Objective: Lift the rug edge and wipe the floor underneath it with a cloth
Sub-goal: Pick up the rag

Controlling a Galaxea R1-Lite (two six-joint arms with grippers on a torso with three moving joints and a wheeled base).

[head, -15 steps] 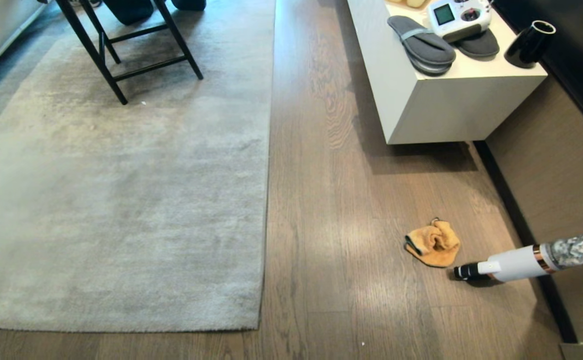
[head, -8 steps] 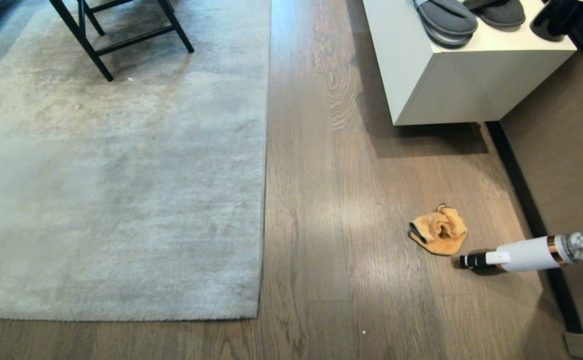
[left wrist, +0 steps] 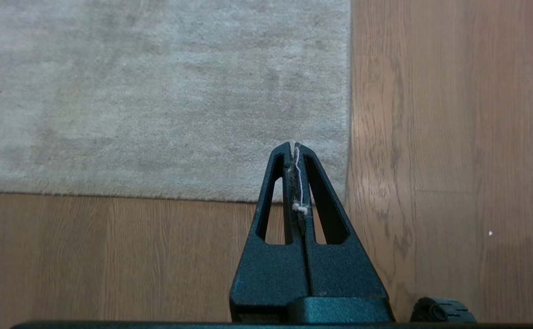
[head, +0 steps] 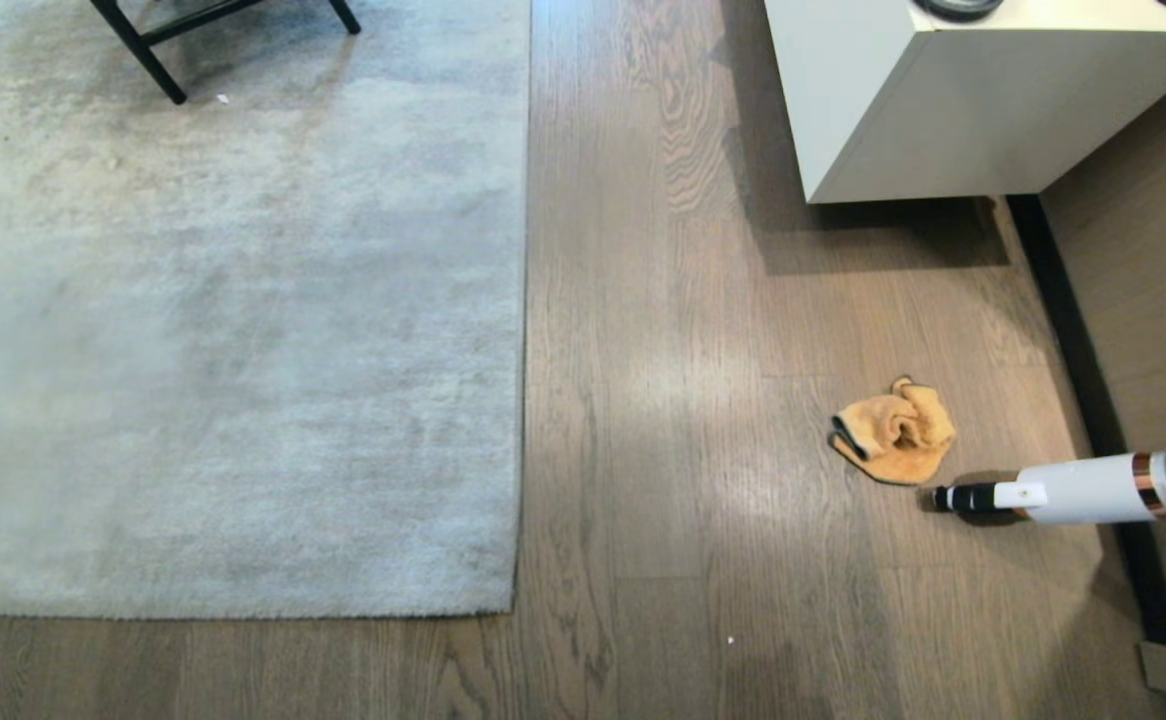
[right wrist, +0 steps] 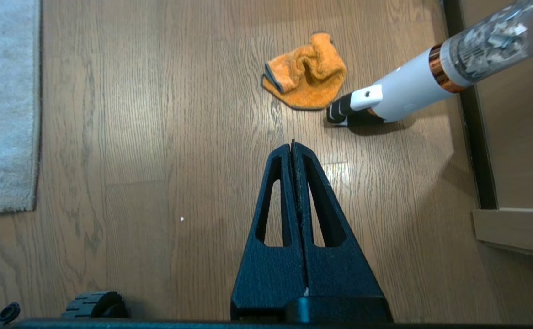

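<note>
The pale grey rug lies flat on the wood floor (head: 663, 420); its rug edge (head: 523, 350) runs straight down to a square near corner (head: 511, 608). A crumpled orange cloth (head: 893, 432) lies on the planks to the right of it. Neither arm shows in the head view. In the left wrist view my left gripper (left wrist: 293, 145) hangs shut above the rug corner (left wrist: 345, 197), with a bit of white thread caught between its jaws. In the right wrist view my right gripper (right wrist: 292, 145) hangs shut and empty above bare floor, short of the cloth (right wrist: 306, 72).
A white handheld vacuum (head: 1073, 490) lies just right of the cloth, its nozzle toward it. A white cabinet (head: 943, 110) stands at the back right against a wood-panelled wall (head: 1143, 300). Black chair legs (head: 143, 55) stand on the far rug.
The whole head view has slid upward as the camera tilted down: the cabinet top with slippers has mostly left the picture and more near floor shows. Nothing on the floor has moved.
</note>
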